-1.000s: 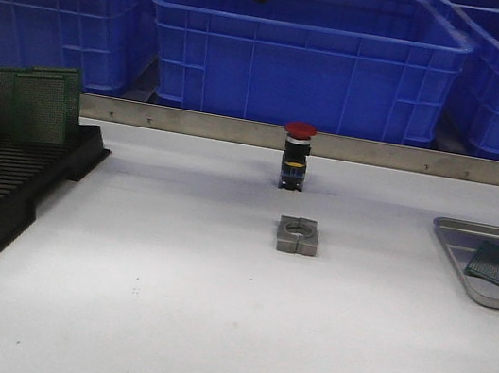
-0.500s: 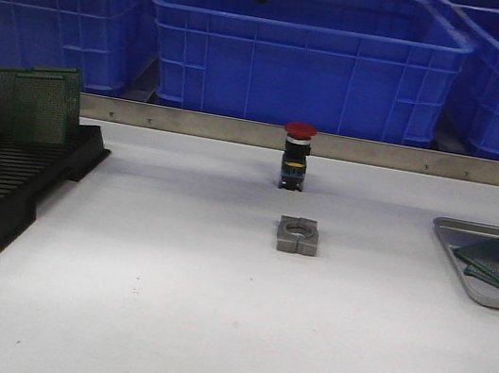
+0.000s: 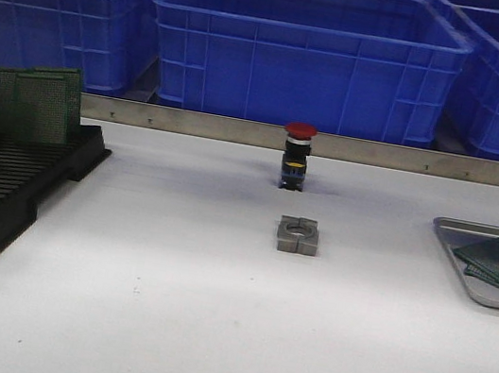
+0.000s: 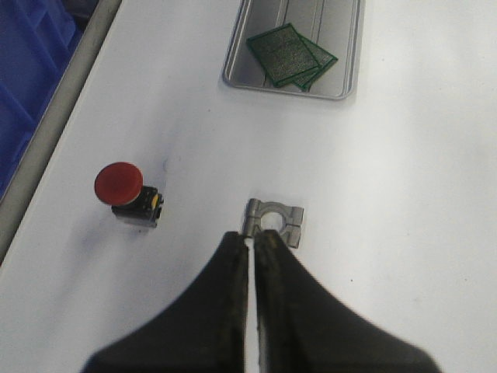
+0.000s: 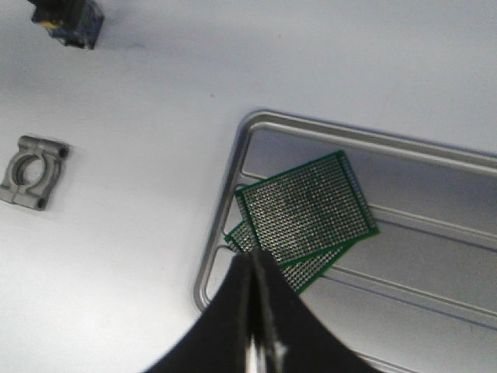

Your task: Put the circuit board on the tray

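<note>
Three blue bins [image 3: 305, 52] fill the top of the front view, behind a metal rail [image 3: 333, 146]. A black slotted rack [image 3: 0, 188] sits at the left edge, holding upright green boards [image 3: 38, 105]. The silver tray [image 3: 465, 271] lies at the right edge of the white table [image 3: 162, 306]; two circuit boards [image 3: 498, 263] rest flat inside it, one overlapping the other. At centre stands a red push button [image 3: 296, 156], with a grey metal clamp block [image 3: 299, 236] just below it in the frame. The left gripper [image 4: 254, 245] has its fingers pressed together, empty. The right gripper [image 5: 252, 268] is likewise closed on nothing, above the tray's corner.
</note>
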Controlling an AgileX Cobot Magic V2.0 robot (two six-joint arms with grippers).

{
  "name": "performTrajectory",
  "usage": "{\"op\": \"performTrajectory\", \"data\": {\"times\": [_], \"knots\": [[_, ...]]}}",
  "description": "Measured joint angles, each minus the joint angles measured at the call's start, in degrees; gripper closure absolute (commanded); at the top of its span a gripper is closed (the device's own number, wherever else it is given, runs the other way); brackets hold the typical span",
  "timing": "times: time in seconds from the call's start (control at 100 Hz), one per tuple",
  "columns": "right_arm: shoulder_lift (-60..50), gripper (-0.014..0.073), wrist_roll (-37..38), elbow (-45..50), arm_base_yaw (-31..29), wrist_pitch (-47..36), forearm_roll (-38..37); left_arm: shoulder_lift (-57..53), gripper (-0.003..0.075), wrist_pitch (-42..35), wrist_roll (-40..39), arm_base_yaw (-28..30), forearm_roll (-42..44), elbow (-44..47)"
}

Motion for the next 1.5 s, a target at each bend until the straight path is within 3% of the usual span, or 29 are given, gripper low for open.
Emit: {"op": "performTrajectory", "data": {"times": [0.21,0.63,0.88,1.31,1.5], "knots": [[-9.34,0.0701,0.00,1.86,2.27,-2.64,0.70,-3.34,0.0741,0.47,-6.63,0.00,3.36,-0.12],[-31.59,0.0701,-0.29,19.05,14.91,-21.12,3.49,-15.03,0.0741,-0.94,-12.60,0.00,5.17,9.45],[-43.51,0.0701,-0.36,24.71,15.98,-22.05,3.86,-27.96,0.0741,-15.19,-12.82,0.00,5.17,25.84],[-58.33,0.0701,-0.36,31.20,15.98,-18.63,4.43,-56.02,0.0741,-40.85,-12.82,0.03,-1.94,59.37],[-65.01,0.0701,-0.36,34.44,15.98,-17.75,4.46,-69.79,0.0741,-47.81,-12.82,0.12,-3.89,71.68]]}}
